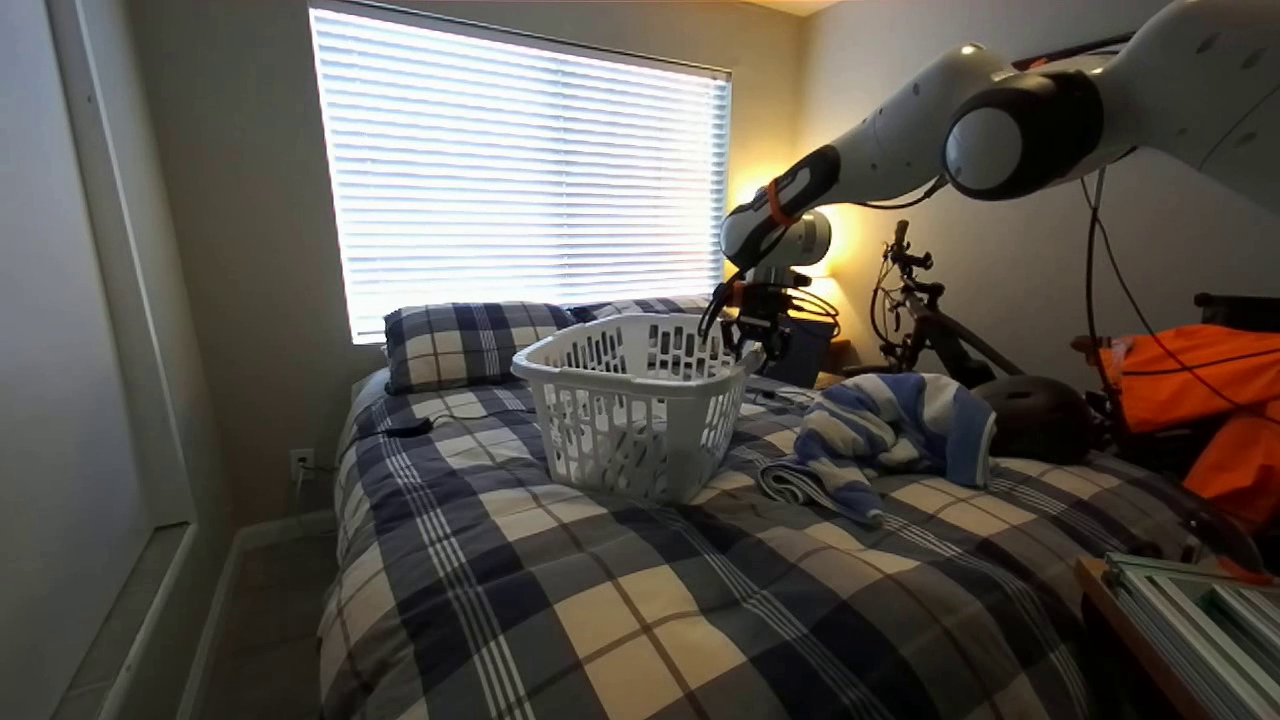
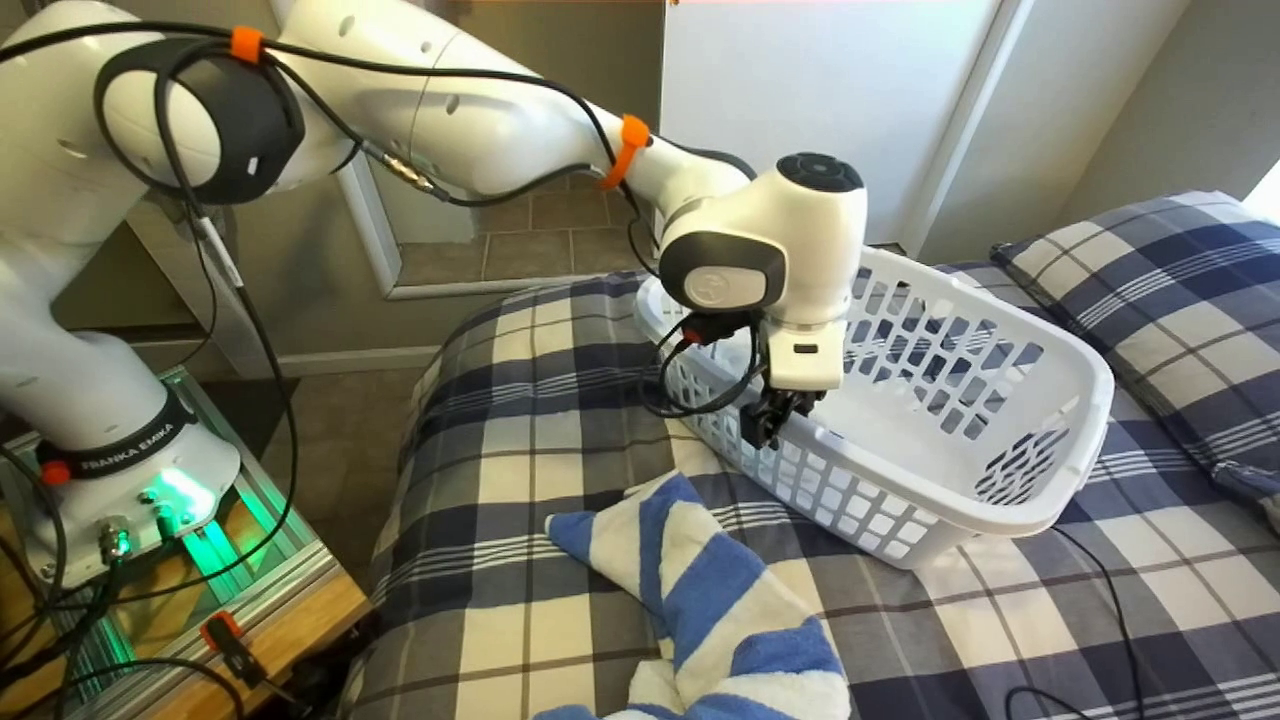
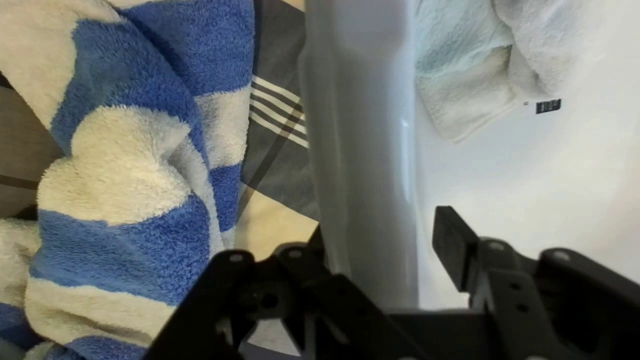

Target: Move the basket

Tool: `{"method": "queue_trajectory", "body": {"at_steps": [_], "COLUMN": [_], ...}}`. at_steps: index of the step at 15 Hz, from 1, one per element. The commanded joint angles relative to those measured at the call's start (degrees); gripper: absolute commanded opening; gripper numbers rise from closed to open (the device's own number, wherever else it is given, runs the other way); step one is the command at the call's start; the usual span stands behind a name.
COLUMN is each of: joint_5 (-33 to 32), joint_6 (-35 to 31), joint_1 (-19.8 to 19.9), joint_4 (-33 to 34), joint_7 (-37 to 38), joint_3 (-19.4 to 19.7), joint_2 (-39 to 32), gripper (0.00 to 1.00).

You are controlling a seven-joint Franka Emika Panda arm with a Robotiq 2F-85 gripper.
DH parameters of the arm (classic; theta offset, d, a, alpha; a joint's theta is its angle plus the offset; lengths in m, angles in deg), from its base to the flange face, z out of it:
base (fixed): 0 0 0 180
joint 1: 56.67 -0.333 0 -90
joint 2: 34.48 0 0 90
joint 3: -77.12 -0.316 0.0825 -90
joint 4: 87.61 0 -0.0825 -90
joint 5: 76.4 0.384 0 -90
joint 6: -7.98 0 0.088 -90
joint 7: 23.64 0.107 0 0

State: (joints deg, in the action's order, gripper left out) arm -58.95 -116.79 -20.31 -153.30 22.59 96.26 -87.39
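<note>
The basket is large, white and slotted, and stands upright on the plaid bed in both exterior views [image 1: 682, 440] [image 2: 900, 470]. Its thick rim [image 3: 360, 125] runs up the middle of the wrist view. My gripper [image 3: 385, 242] is open around this rim on the long side nearest the robot. One finger is outside, partly hidden behind the rim. The other finger is inside, with a visible gap to the rim. The gripper also shows at the rim in both exterior views [image 1: 752, 345] [image 2: 778, 418]. A pale cloth [image 3: 465, 75] lies inside the basket.
A blue and white striped towel [image 1: 880, 430] [image 2: 720, 590] [image 3: 125, 200] lies on the bed beside the basket. Plaid pillows [image 1: 480, 345] [image 2: 1150, 290] are at the bed's head. A black cable [image 2: 1120, 600] lies on the bed. A dark helmet [image 1: 1035, 415] sits beyond the towel.
</note>
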Motion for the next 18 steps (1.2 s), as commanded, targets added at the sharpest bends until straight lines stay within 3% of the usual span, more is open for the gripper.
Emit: {"method": "queue_trajectory", "body": {"at_steps": [1,4,5,10,13,18], "joint_5": [0.5,1.0,1.1,2.1,3.5,8.5], "joint_6": [1.4,1.3,1.5,-2.9,-9.0,-21.1], "joint_1": [2.5,2.5,2.5,0.2,-1.4,-4.8], "joint_4": [4.7,3.4,2.9,-5.8,-14.0,-26.5], "joint_7": [-3.0,-4.8,-5.4,-6.2,-7.7,-2.5], "joint_3": [-2.9,-3.2,-3.5,-4.3,-6.0,-7.2], "joint_2": [-2.1,-0.9,-0.3,8.0,15.4,23.5], "gripper": [0.23,0.02,0.01,0.02,0.02,0.02]}}
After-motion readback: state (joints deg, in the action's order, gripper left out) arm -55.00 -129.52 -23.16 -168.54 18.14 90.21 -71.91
